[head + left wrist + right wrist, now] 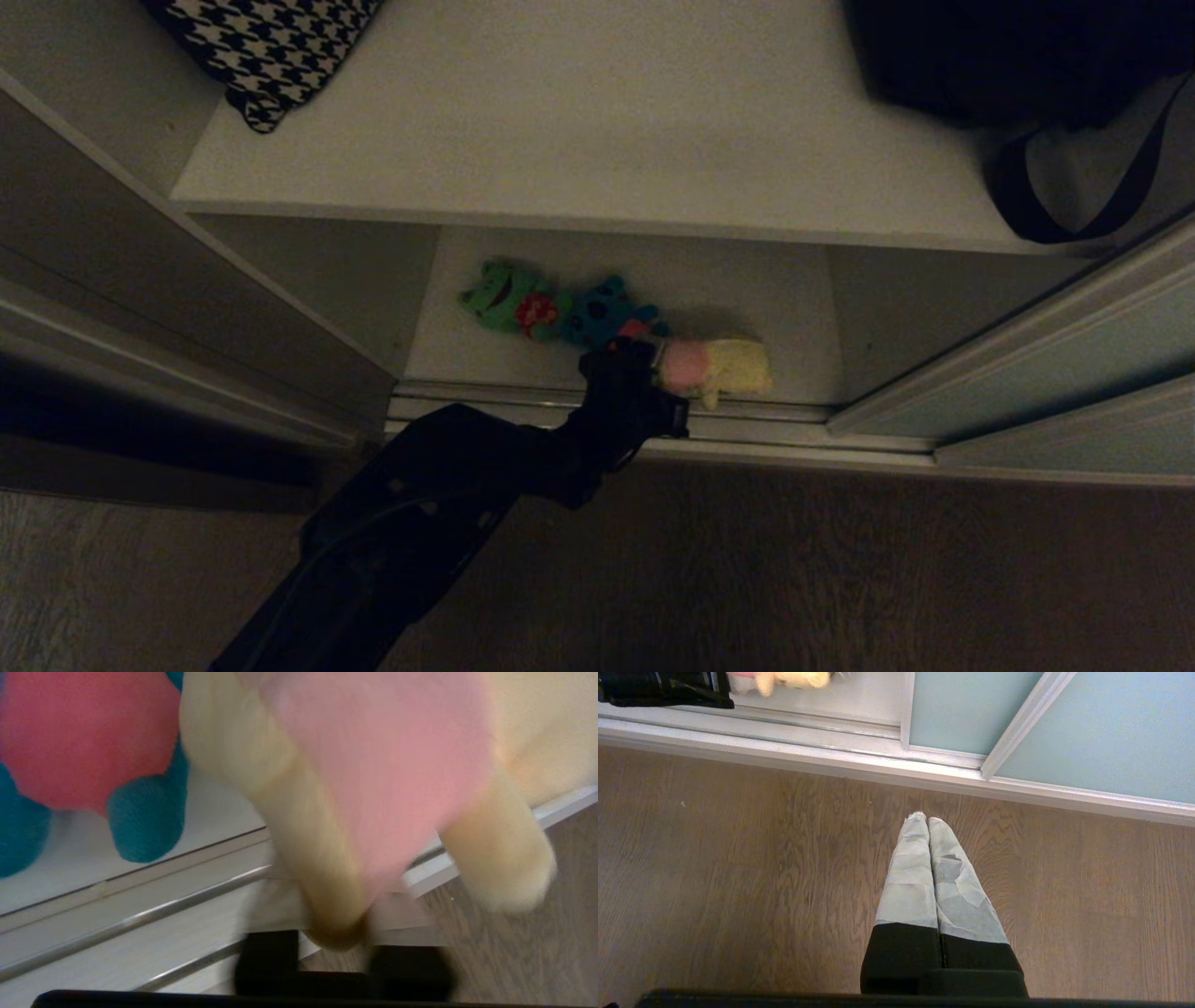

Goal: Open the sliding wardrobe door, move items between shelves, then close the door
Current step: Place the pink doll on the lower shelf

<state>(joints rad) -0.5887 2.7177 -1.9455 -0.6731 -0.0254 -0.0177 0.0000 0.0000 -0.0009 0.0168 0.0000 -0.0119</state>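
Head view: left gripper (653,366) is seen at the cream toy (717,370) on the low shelf (803,308), near its front edge; whether the toy is grasped cannot be told. Right gripper (924,817) hangs clenched over the floor (738,868). Risk: toy could roll onto the track (766,439).

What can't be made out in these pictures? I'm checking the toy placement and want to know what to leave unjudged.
- Left gripper jaws: in the head view the dark arm covers them; in the left wrist view the blurred cream-yellow toy covers much of the frame, so any grip is unclear.
- Blue toy: cut off by the left wrist view's edge.
- Black bag: cropped at the head view's top, too dark.
- Houndstooth item: cut off there too.
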